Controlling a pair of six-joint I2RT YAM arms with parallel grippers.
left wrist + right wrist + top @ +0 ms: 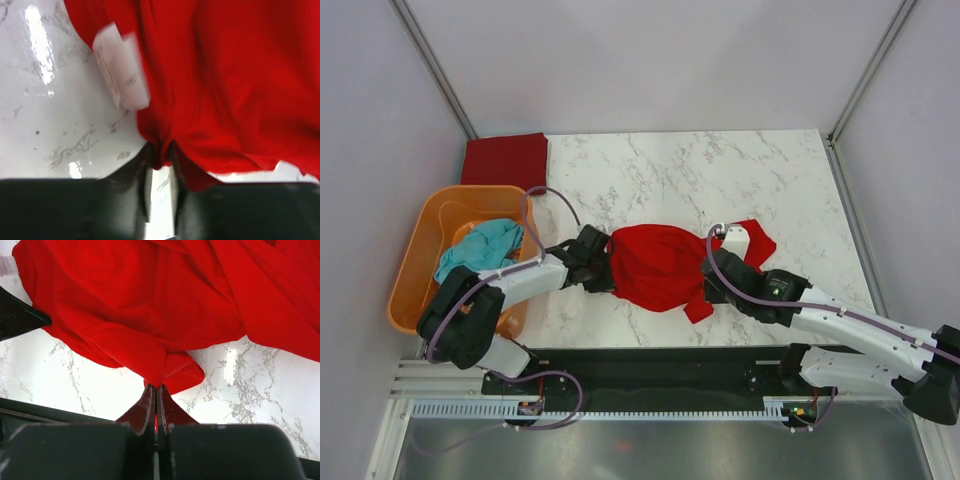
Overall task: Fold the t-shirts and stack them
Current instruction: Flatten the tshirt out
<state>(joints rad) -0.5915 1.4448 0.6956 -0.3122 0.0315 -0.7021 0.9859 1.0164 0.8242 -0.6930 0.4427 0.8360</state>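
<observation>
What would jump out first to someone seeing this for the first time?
A bright red t-shirt lies bunched on the marble table, the right gripper pinching its right side and the left gripper at its left edge. At the left, an orange basket holds a teal shirt; a folded maroon shirt lies at the far left corner.

Left arm (520,280) and right arm (850,322) are showing white shells between bulky black joints. Thin mauve cables (548,189) are looping along both. Left claw (160,152) and right claw (156,390) are tapering into black wedge-shaped fingers (131,175).
</observation>
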